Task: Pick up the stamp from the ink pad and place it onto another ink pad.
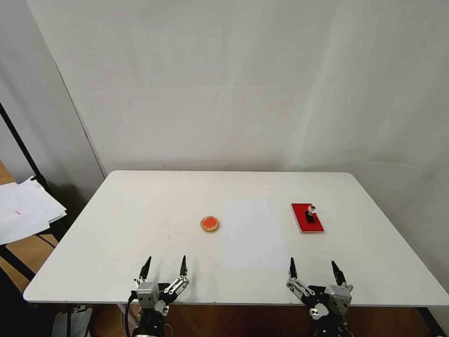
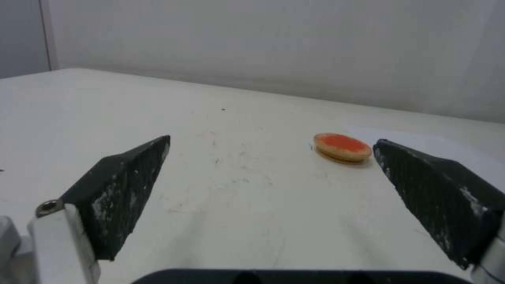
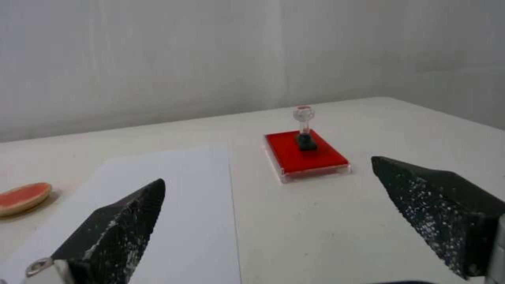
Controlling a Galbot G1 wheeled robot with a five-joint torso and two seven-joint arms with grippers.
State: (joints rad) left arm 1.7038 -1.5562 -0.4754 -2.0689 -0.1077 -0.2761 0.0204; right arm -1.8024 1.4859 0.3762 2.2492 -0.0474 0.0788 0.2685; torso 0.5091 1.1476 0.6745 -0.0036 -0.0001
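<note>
At the near edge of the white counter (image 1: 117, 220), about seven o'clock from its centre, the left tool (image 1: 164, 267) waits with its dark fingers spread wide and nothing between them. Ahead of it, at roughly one o'clock from that tool, the round ink pad (image 1: 209, 223) lies flat with its orange-red face up. Just beside that, toward three o'clock, a white paper sheet (image 1: 252, 234) lies across the middle of the counter. Past the sheet comes the red ink pad (image 1: 307, 218), a flat rectangle whose long axis runs from the near edge toward the far wall, twelve to six. On it stands the stamp (image 1: 310, 213), upright, black base down on the red surface, long axis vertical, clear knob pointing straight up. The right tool (image 1: 315, 270), at about five o'clock near the counter's edge, is likewise fully spread and empty, with the stamp at roughly twelve o'clock ahead of it. By this showing nothing is done yet: the grasp, the lift, the carry across and the setting down all remain.
</note>
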